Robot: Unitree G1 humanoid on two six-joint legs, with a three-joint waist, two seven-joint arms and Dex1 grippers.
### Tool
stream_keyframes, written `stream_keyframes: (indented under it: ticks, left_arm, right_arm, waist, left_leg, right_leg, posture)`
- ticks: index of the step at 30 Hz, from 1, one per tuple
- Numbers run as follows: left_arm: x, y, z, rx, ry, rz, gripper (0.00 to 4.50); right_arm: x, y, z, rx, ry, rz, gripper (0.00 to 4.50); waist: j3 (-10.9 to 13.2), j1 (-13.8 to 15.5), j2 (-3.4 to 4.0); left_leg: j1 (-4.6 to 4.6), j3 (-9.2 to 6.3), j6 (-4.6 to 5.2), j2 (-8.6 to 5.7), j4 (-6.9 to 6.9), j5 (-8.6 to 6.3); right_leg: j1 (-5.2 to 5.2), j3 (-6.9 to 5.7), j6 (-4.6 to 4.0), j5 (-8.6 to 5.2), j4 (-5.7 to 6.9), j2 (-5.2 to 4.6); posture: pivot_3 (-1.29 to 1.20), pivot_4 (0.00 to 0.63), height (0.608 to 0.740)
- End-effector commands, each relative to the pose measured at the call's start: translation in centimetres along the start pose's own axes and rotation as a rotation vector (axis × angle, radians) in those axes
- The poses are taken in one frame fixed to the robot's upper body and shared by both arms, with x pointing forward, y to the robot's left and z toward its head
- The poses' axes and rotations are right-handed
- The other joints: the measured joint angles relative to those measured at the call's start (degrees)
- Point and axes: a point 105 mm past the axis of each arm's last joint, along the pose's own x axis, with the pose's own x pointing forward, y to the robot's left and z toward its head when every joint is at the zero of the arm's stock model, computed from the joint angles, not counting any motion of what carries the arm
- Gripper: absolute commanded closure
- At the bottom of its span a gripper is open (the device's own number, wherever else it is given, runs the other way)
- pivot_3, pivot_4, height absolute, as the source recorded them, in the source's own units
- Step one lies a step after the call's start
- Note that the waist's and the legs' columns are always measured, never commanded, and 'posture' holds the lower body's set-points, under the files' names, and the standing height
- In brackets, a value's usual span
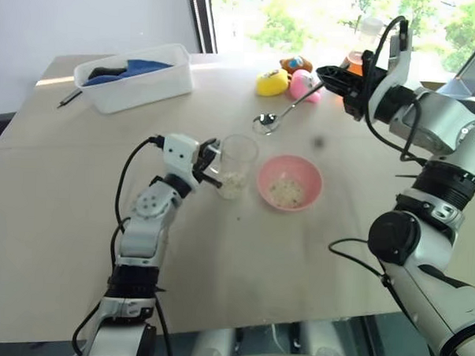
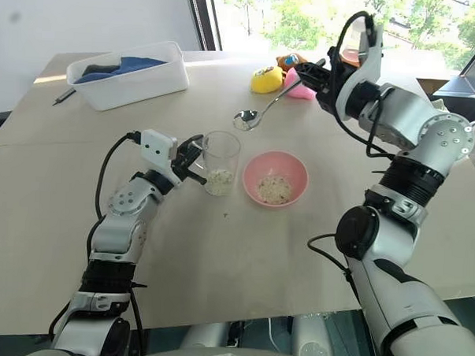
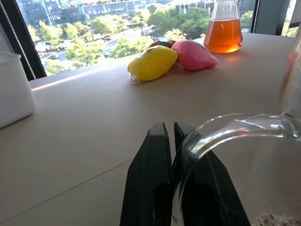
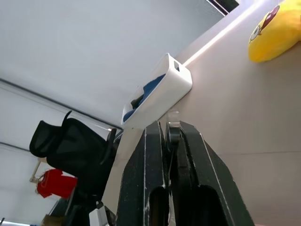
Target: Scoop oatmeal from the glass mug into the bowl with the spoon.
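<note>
The glass mug [image 1: 238, 164] stands mid-table with oatmeal [image 1: 232, 182] at its bottom. My left gripper [image 1: 209, 157] is shut on the mug's clear handle [image 3: 211, 136] from the mug's left. Just right of the mug sits the pink bowl [image 1: 309, 172] with a patch of oatmeal [image 1: 286, 193] inside. My right gripper [image 1: 334, 78] is raised behind the bowl and is shut on the end of the spoon's handle [image 4: 172, 134]. The spoon [image 1: 292, 108] slants down to the left, and its head [image 1: 265, 122] hangs in the air behind the mug.
A white tub [image 1: 139, 83] with blue cloth stands at the back left, with a dark pen [image 1: 70, 98] beside it. Yellow [image 1: 273, 83] and pink [image 1: 303, 88] toys and a flask of orange liquid [image 3: 224, 33] sit at the table's far edge.
</note>
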Motion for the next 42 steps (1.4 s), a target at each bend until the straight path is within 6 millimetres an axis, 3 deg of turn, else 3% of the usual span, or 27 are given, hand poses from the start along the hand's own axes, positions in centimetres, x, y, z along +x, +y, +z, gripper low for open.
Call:
stream_keyframes:
  ticks: [1, 11, 20, 28, 34, 38, 42]
  left_arm:
    - [-0.6, 1.2, 0.9, 0.019, -0.038, 0.035, 4.45]
    - [-1.3, 4.1, 0.7, 0.011, -0.029, 0.168, 4.45]
    - [-1.4, 3.7, 0.7, 0.009, -0.024, 0.164, 4.45]
    - [-1.3, 3.3, 0.6, -0.003, -0.022, 0.161, 4.45]
    - [-1.2, 3.1, 0.6, -0.009, -0.026, 0.162, 4.45]
    - [-1.0, 2.6, 0.6, 0.015, -0.026, 0.141, 4.45]
    - [-0.9, 2.4, 0.6, 0.011, -0.029, 0.139, 4.45]
  right_arm:
    - [-1.4, 1.0, 0.9, -0.038, -0.03, 0.048, 4.5]
    - [-3.1, -2.8, -0.6, -0.086, 0.036, -0.11, 4.5]
    - [-2.4, -1.3, -3.7, -0.564, 0.179, -0.168, 4.5]
    - [-1.4, 2.3, -5.4, -0.986, 0.201, -0.045, 4.5]
    - [-1.6, 2.6, -6.1, -1.204, 0.246, 0.019, 4.5]
    - [-1.4, 2.4, -6.1, -1.163, 0.238, 0.05, 4.5]
    - [-0.8, 2.9, -3.6, -1.003, 0.123, 0.025, 4.5]
  waist:
    - [0.0, 0.0, 0.0]
    - [0.0, 0.0, 0.0]
    - [0.0, 0.1, 0.0]
    - [0.0, 0.2, -0.01]
    - [0.0, 0.3, -0.03]
    - [0.0, 0.4, -0.03]
    - [0.0, 0.4, -0.04]
  left_leg:
    - [0.0, 0.0, 0.0, 0.0, 0.0, 0.0]
    - [-0.01, 0.02, 0.01, 0.06, 0.01, 0.0]
    - [-0.02, -0.01, 0.01, 0.04, 0.01, -0.01]
    - [-0.02, -0.05, 0.01, 0.04, 0.05, -0.01]
    - [-0.04, -0.09, 0.01, 0.02, 0.09, -0.01]
    - [-0.04, -0.11, 0.01, 0.01, 0.09, -0.01]
    - [-0.04, -0.11, 0.01, 0.04, 0.11, 0.0]
  right_leg:
    - [0.0, 0.0, 0.0, 0.0, 0.0, 0.0]
    - [0.0, 0.02, 0.0, 0.0, -0.03, 0.0]
    - [-0.01, 0.0, 0.0, 0.0, -0.1, 0.0]
    - [-0.02, -0.01, 0.0, 0.0, -0.12, -0.01]
    - [-0.01, -0.05, 0.0, 0.0, -0.14, -0.04]
    - [-0.01, -0.06, 0.0, 0.0, -0.14, -0.05]
    - [-0.01, -0.06, 0.0, 0.0, -0.09, -0.07]
  posture:
    - [0.0, 0.15, 0.74]
    - [0.0, 0.15, 0.74]
    - [0.0, 0.15, 0.74]
    - [0.0, 0.15, 0.74]
    - [0.0, 0.15, 0.74]
    - [0.0, 0.15, 0.74]
    - [0.0, 0.15, 0.74]
